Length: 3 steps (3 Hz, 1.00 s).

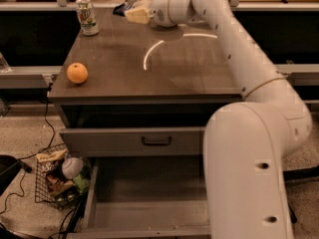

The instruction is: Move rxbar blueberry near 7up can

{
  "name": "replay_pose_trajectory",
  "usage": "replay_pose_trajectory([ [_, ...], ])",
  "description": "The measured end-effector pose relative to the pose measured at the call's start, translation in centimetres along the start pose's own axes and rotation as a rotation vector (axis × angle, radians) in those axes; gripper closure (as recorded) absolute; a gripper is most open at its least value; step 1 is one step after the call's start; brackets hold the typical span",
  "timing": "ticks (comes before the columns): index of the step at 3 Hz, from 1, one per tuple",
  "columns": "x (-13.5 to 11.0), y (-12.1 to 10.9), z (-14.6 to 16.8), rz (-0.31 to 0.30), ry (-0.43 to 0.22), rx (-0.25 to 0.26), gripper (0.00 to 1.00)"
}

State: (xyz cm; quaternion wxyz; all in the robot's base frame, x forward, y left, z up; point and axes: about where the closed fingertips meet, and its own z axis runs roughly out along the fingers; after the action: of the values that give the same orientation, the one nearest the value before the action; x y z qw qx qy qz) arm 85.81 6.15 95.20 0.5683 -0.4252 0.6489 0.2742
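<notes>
The 7up can, silvery with green markings, stands upright at the back left corner of the brown table. My gripper reaches in from the right over the back of the table, a short way right of the can. It is shut on the rxbar blueberry. Only a small dark blue end of the bar sticks out to the left of the pale fingers. The bar is held well above the tabletop and apart from the can.
An orange fruit lies near the table's left front edge. My arm crosses the table's right side and hides the back middle. Below, the bottom drawer is pulled open. A wire basket with litter stands on the floor at left.
</notes>
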Motion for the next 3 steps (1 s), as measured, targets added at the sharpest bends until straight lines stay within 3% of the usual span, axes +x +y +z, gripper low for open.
replay_pose_trajectory([
  [1,1.5,0.7,4.1,0.042,0.009,-0.029,1.00],
  [3,3.4,1.8,8.0,0.094,0.052,-0.026,1.00],
])
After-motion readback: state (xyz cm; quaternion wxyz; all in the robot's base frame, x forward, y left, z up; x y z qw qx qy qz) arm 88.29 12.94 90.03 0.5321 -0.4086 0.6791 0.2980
